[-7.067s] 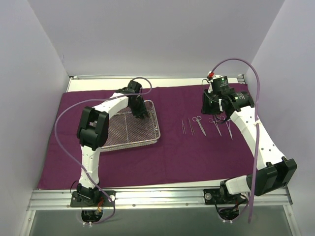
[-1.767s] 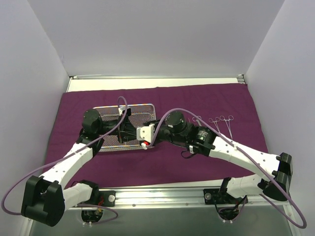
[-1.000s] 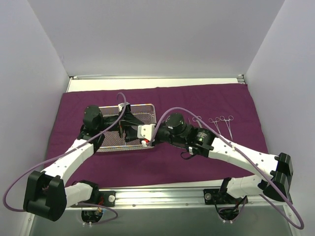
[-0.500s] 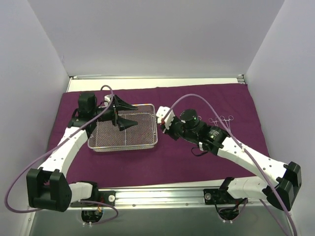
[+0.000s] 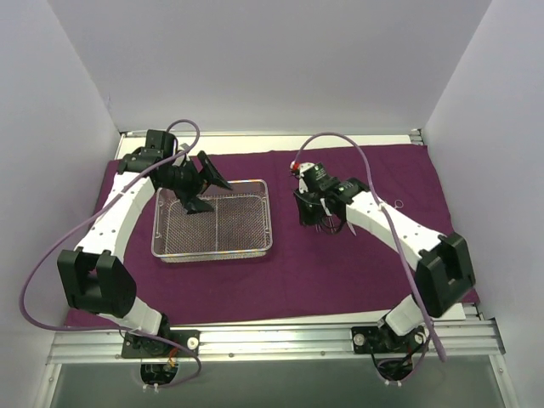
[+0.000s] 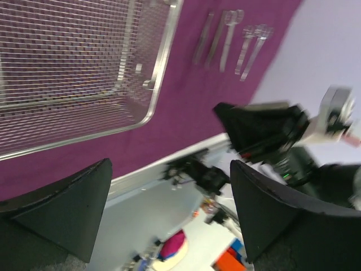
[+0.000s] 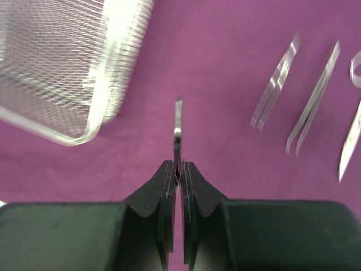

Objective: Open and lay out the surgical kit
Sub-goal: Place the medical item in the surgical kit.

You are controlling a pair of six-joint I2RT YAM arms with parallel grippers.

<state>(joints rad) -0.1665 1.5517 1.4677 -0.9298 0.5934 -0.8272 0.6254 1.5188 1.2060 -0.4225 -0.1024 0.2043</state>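
The silver wire-mesh tray (image 5: 212, 223) rests on the dark purple cloth (image 5: 280, 272) at centre left. Nothing shows on its mesh (image 6: 67, 62). My left gripper (image 5: 206, 187) hovers over the tray's far-left corner, open wide with nothing between its fingers (image 6: 73, 203). My right gripper (image 5: 313, 218) is just right of the tray, shut on a thin steel instrument (image 7: 178, 121) that points forward over the cloth. Several steel forceps and scissors (image 7: 313, 96) lie in a row on the cloth to its right, and the same row (image 6: 228, 36) appears in the left wrist view.
White walls close in the cloth on the left, back and right. A metal rail (image 5: 272, 338) with both arm bases runs along the near edge. The right arm (image 5: 382, 223) covers part of the instrument row from above.
The left gripper opened wide and drew back to the tray's far-left corner. The right gripper, still shut on the instrument, moved away from the tray to the right, toward the row.
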